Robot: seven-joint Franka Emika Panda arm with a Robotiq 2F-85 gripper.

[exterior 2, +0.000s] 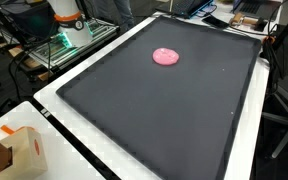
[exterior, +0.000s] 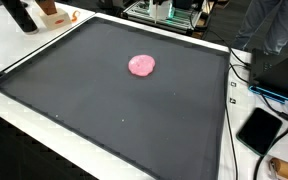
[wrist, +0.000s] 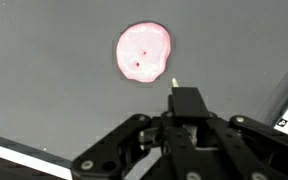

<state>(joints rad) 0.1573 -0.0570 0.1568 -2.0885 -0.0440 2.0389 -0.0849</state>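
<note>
A flat pink disc (wrist: pixel 144 52) with two small dark specks lies on a black mat (wrist: pixel 54 90). In both exterior views the pink disc (exterior: pixel 142 66) (exterior 2: pixel 165 56) sits alone towards the far part of the mat (exterior: pixel 94 110) (exterior 2: pixel 154 120). In the wrist view my gripper (wrist: pixel 189 100) comes in from the bottom edge, below and to the right of the disc and apart from it. Its black fingers stand slightly apart. A thin pale tip (wrist: pixel 174 78) shows just beyond them; it is held between them. The gripper does not show in either exterior view.
The mat has a raised black rim on a white table (exterior: pixel 44 125). A black phone (exterior: pixel 259 130) and cables lie beyond one mat edge. A cardboard box (exterior 2: pixel 19 155) stands at a near table corner. Racks and equipment (exterior 2: pixel 69 30) crowd the far side.
</note>
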